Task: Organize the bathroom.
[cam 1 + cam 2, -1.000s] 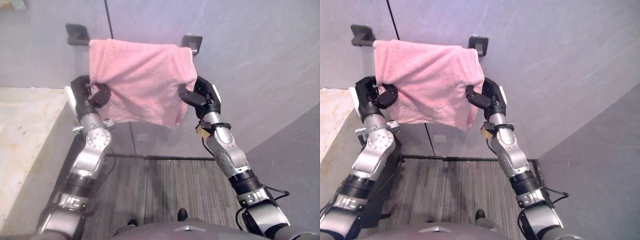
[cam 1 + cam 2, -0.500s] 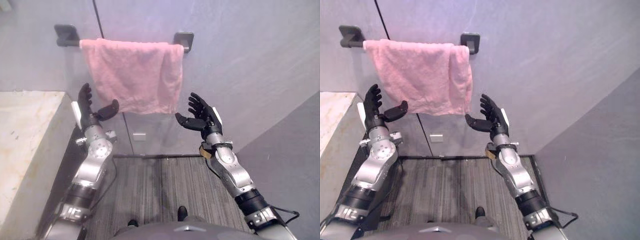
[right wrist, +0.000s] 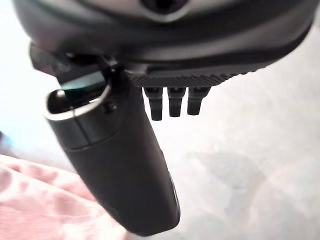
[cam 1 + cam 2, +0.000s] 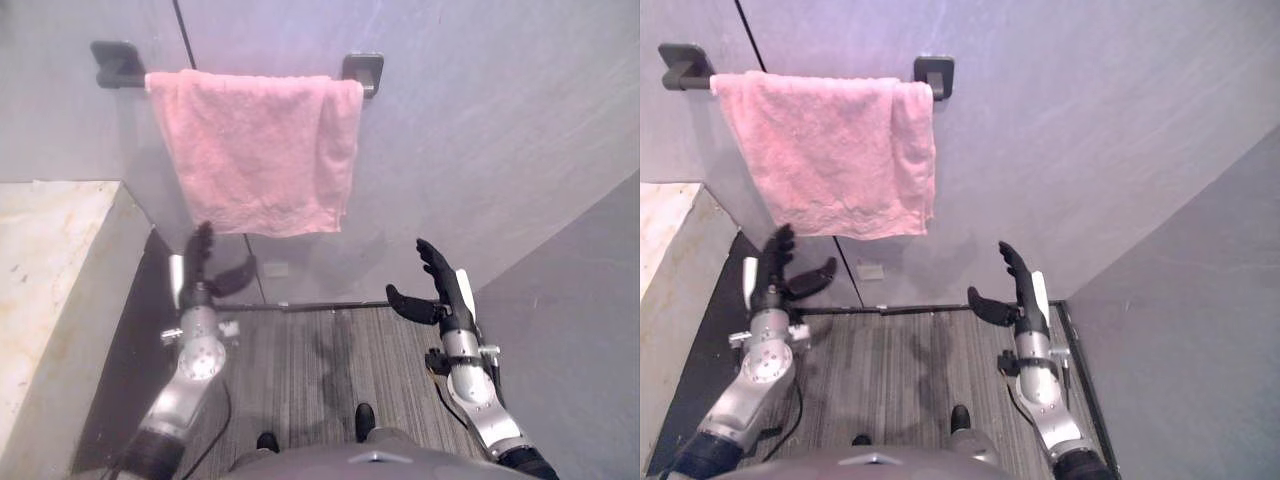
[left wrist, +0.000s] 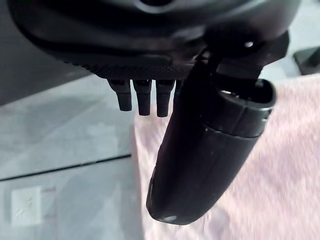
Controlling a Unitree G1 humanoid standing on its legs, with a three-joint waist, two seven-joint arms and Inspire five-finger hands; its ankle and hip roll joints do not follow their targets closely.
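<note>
Both hands point(image 4: 200, 275) point(image 4: 440, 290) dropped away; pink towel point(image 4: 255, 150) hangs lengthwise along rail point(image 4: 120, 72)

The pink towel point(image 4: 262, 150) drapes the wall rail point(image 4: 125, 72); clear air lies beneath it, bounded leftward by the pale counter point(image 4: 45, 290).

Left robot hand point(image 4: 203, 272), right robot hand point(image 4: 436, 290) raised (fingers straight, thumbs out), holding nothing.

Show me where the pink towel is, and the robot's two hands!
pink towel point(image 4: 255, 150): left eye view, middle of the hanging cloth.
left hand point(image 4: 201, 275): left eye view, on the palm below the straight fingers.
right hand point(image 4: 440, 290): left eye view, on the open palm.
</note>
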